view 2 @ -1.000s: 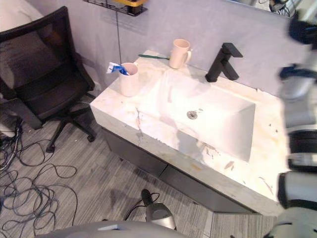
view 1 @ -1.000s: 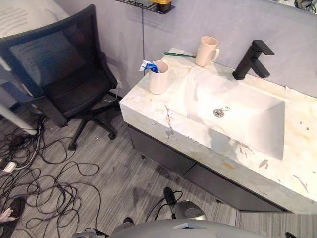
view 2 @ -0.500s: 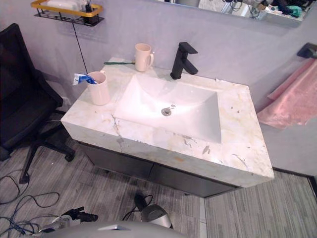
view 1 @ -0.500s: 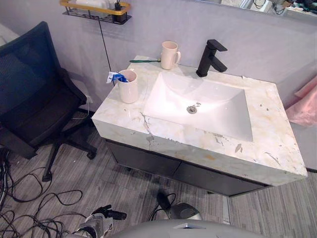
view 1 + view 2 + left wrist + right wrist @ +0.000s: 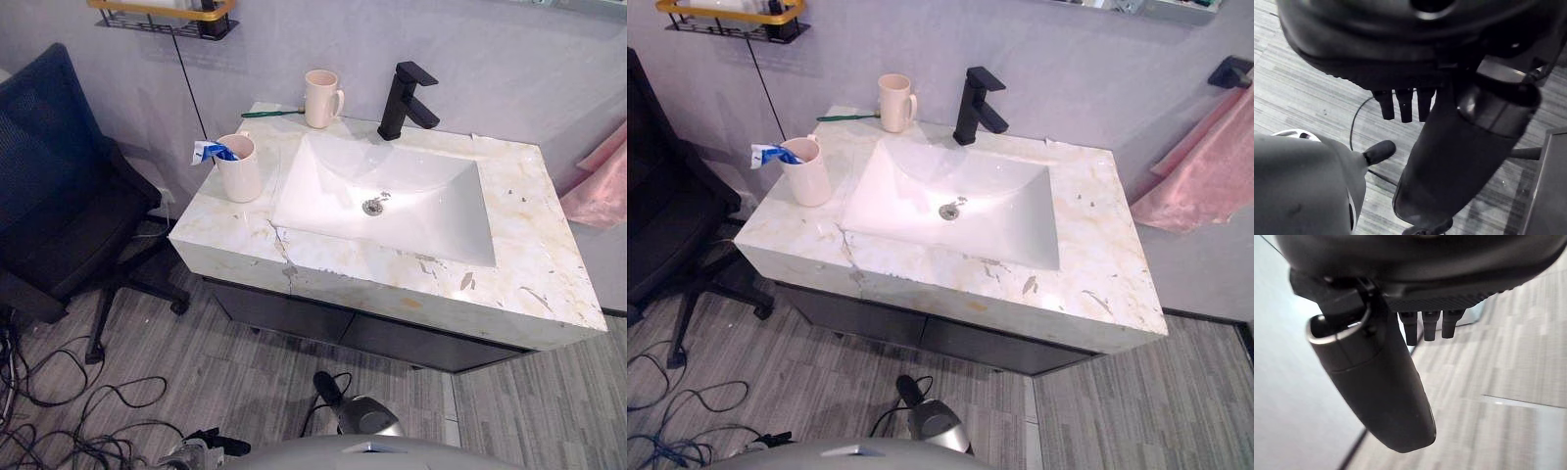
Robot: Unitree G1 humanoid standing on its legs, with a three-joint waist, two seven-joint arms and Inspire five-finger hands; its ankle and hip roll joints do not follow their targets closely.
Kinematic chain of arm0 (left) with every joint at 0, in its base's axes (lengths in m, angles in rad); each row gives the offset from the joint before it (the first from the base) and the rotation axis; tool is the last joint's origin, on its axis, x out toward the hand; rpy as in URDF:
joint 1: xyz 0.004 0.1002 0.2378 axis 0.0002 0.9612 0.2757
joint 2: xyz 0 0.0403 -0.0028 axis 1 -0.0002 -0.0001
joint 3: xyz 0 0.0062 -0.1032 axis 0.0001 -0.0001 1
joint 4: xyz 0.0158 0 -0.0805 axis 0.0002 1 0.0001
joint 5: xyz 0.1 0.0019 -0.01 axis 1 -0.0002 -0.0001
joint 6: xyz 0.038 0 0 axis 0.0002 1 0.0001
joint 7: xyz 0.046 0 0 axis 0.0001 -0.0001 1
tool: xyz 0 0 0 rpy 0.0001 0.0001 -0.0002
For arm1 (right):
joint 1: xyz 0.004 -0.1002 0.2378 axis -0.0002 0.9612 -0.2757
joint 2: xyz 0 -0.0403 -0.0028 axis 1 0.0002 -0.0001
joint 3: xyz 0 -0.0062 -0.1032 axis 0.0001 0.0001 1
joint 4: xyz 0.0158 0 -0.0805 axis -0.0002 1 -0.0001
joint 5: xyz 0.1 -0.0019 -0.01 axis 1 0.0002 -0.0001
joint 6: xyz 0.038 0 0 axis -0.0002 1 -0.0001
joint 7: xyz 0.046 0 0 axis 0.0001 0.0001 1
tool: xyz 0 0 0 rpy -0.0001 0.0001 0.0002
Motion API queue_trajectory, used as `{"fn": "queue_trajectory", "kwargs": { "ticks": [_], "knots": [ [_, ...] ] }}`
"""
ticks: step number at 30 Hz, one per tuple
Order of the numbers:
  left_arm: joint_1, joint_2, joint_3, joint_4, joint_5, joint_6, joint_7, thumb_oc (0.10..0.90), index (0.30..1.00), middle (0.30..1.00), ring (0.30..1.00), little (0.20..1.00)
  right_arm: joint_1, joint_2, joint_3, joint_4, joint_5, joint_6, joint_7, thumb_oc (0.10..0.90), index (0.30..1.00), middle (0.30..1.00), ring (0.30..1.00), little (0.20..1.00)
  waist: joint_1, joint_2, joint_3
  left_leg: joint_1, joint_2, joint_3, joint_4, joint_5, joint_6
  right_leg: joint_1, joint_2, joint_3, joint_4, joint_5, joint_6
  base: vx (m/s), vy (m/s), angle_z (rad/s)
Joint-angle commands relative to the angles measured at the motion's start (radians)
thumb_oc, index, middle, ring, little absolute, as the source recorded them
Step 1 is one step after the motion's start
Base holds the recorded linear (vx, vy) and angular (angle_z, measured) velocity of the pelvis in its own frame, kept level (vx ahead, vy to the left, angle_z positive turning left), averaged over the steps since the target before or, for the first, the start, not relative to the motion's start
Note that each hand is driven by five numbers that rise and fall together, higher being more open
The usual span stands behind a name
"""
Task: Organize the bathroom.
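Cups are set at the counter's left edge and back-left corner; both hands hang with fingers straight, nothing held.

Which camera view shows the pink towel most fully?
The right eye view: the pink towel hangs at the wall right of the sink counter, mostly in frame. In the left eye view it is cut by the edge.
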Motion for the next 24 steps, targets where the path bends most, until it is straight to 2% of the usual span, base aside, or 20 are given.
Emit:
{"fn": "queue_trajectory", "kwargs": {
  "ticks": [1,4,8,11,14,16,21,22,23,24],
  "knots": [
    [-0.066,0.049,0.038,0.010,0.018,-0.013,0.009,0.800,0.900,0.900,0.900,0.900,-0.020,-0.043,0.095,-0.032,0.058,-0.107,-0.016,0.800,0.900,0.900,0.900,0.900,0.011,-0.030,0.040,-0.021,0.012,-0.067,0.162,-0.179,0.077,-0.046,0.009,-0.022,0.138,-0.079,0.030,-0.05,-0.006,-0.03],
    [-0.083,0.044,0.043,0.003,0.022,0.010,0.014,0.800,0.900,0.900,0.900,0.900,-0.015,0.053,0.136,-0.024,0.094,-0.119,-0.016,0.800,0.900,0.900,0.900,0.900,0.007,-0.025,0.040,-0.018,0.013,-0.066,0.163,-0.180,0.078,-0.045,0.007,-0.025,0.137,-0.078,0.032,-0.02,-0.011,-0.01],
    [-0.105,0.032,0.040,-0.006,0.031,0.038,0.023,0.800,0.900,0.900,0.900,0.900,-0.010,0.160,0.196,-0.003,0.102,-0.148,0.041,0.800,0.900,0.900,0.900,0.900,0.004,-0.016,0.041,-0.012,0.016,-0.070,0.159,-0.177,0.076,-0.044,0.010,-0.026,0.137,-0.078,0.032,-0.03,-0.029,0.02],
    [-0.112,0.030,0.035,-0.012,0.030,0.049,0.026,0.800,0.900,0.900,0.900,0.900,-0.009,0.198,0.226,-0.001,0.119,-0.159,0.075,0.800,0.900,0.900,0.900,0.900,0.000,-0.011,0.042,-0.008,0.017,-0.073,0.159,-0.177,0.076,-0.043,0.012,-0.022,0.138,-0.079,0.031,-0.01,-0.010,0.00],
    [-0.131,0.023,0.024,-0.032,0.051,0.065,0.026,0.800,0.900,0.900,0.900,0.900,-0.018,0.261,0.294,-0.005,0.154,-0.116,0.176,0.800,0.900,0.900,0.900,0.900,0.000,-0.003,0.048,-0.010,0.016,-0.079,0.179,-0.184,0.076,-0.046,0.012,-0.021,0.155,-0.088,0.027,-0.07,0.001,0.11],
    [-0.152,0.012,0.002,-0.046,0.036,0.060,0.048,0.800,0.900,0.900,0.900,0.900,-0.030,0.302,0.348,-0.016,0.178,-0.106,0.188,0.800,0.900,0.900,0.900,0.900,0.002,0.000,0.061,-0.036,0.006,-0.086,0.200,-0.189,0.084,-0.065,0.008,-0.026,0.189,-0.099,0.029,-0.13,0.033,0.10],
    [-0.170,0.010,0.000,-0.068,0.020,0.079,0.074,0.800,0.900,0.900,0.900,0.900,-0.031,0.341,0.387,-0.026,0.172,-0.119,0.230,0.800,0.900,0.900,0.900,0.900,0.001,-0.011,0.078,-0.049,-0.004,-0.077,0.223,-0.204,0.097,-0.077,-0.006,-0.023,0.165,-0.069,0.040,-0.09,0.022,0.01],
    [-0.177,0.008,-0.008,-0.063,0.020,0.081,0.086,0.800,0.900,0.900,0.900,0.900,-0.039,0.351,0.403,-0.043,0.150,-0.120,0.254,0.800,0.900,0.900,0.900,0.900,-0.006,-0.018,0.091,-0.070,-0.015,-0.059,0.238,-0.214,0.104,-0.093,-0.016,-0.016,0.142,-0.042,0.054,-0.06,0.094,-0.23],
    [-0.178,0.008,-0.015,-0.061,0.015,0.080,0.091,0.800,0.900,0.900,0.900,0.900,-0.039,0.353,0.407,-0.047,0.126,-0.116,0.269,0.800,0.900,0.900,0.900,0.900,-0.007,-0.008,0.098,-0.063,-0.016,-0.065,0.239,-0.242,0.112,-0.089,-0.017,-0.026,0.132,-0.051,0.063,-0.03,0.063,-0.36],
    [-0.178,0.009,-0.020,-0.061,0.007,0.075,0.099,0.800,0.900,0.900,0.900,0.900,-0.041,0.354,0.415,-0.052,0.101,-0.110,0.284,0.800,0.900,0.900,0.900,0.900,-0.008,-0.011,0.105,-0.068,-0.020,-0.059,0.242,-0.245,0.116,-0.100,-0.018,-0.032,0.122,-0.037,0.068,-0.08,-0.036,-0.36]
  ]
}}
